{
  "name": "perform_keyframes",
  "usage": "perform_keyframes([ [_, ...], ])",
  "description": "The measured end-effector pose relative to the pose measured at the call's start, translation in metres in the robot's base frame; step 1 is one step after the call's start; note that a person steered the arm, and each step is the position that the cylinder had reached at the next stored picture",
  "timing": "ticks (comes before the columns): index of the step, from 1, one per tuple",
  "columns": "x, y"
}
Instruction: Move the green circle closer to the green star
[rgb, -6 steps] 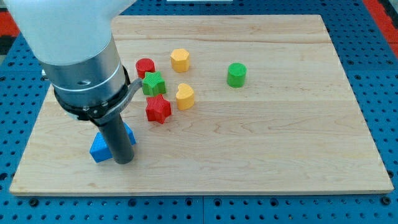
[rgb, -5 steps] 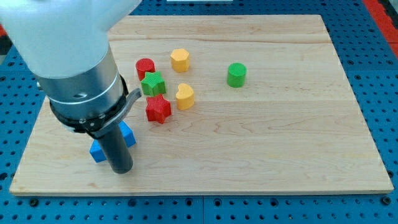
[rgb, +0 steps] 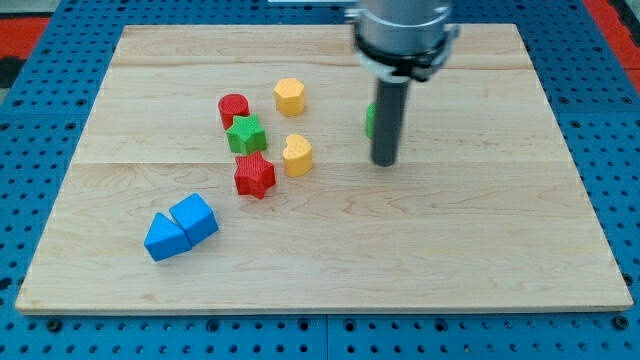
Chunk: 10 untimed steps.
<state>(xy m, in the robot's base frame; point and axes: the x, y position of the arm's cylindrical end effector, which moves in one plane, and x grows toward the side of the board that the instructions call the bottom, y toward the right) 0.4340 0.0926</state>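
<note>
The green circle (rgb: 370, 119) stands on the board's upper right of centre, mostly hidden behind my rod; only a green sliver shows at the rod's left side. The green star (rgb: 246, 133) sits well to its left, between a red circle (rgb: 233, 107) above and a red star (rgb: 254, 175) below. My tip (rgb: 384, 162) rests on the board just below the green circle, close in front of it; contact cannot be told.
A yellow hexagon-like block (rgb: 290, 96) lies above and right of the green star. A yellow heart (rgb: 297, 154) lies right of it. Two blue blocks (rgb: 181, 226) sit together at the lower left. The wooden board (rgb: 480, 230) sits on a blue pegboard.
The arm has moved from the lower left, by the blue blocks, to the upper right, and its rod now covers most of the green circle. No block has visibly moved.
</note>
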Motion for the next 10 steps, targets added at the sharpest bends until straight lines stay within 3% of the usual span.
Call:
perform_keyframes([
  [1, -0.026, 0.041],
  [2, -0.061, 0.012],
  [3, -0.054, -0.075],
  [4, -0.035, -0.102],
  [8, 0.011, -0.137],
  [10, 0.027, -0.191],
])
